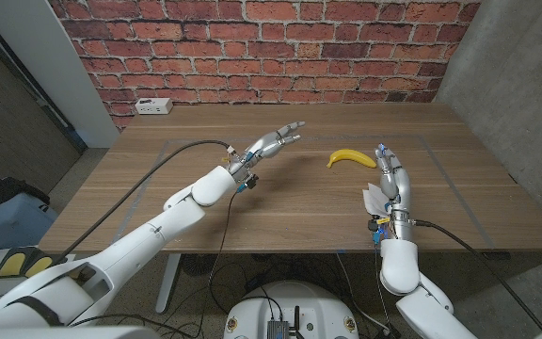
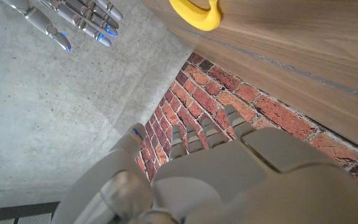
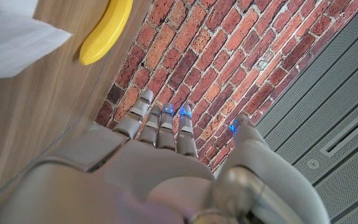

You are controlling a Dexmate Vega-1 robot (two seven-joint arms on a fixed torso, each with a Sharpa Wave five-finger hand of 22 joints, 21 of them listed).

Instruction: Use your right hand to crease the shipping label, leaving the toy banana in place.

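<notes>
Above the wooden table (image 1: 290,202) the right hand (image 1: 390,179) is held near the right side, fingers stretched straight toward the brick wall (image 1: 280,47) and close together, with nothing in its grasp. The white shipping label (image 1: 373,200) lies on the table just beside that hand, on its inner side and toward the front edge; part of it is hidden by the hand, and whether the two touch cannot be told from the head view. In the right wrist view the label (image 3: 14,37) appears as a white sheet with a pointed corner, lying next to the hand (image 3: 160,168), whose fingers (image 3: 166,124) reach out straight and hold nothing. The toy banana (image 1: 350,157) lies on the table a little farther back, between the two hands and near the tips of the right hand's fingers, its curve bowed toward the wall. The left hand (image 1: 269,143) is raised above the middle of the table on its outstretched arm, fingers extended and slightly spread, holding nothing. From the left wrist view the banana (image 2: 196,12) shows at the edge and the right hand's fingers (image 2: 79,18) appear beyond the left hand (image 2: 216,168). A white power strip (image 1: 152,106) sits at the table's far left corner against the wall.
</notes>
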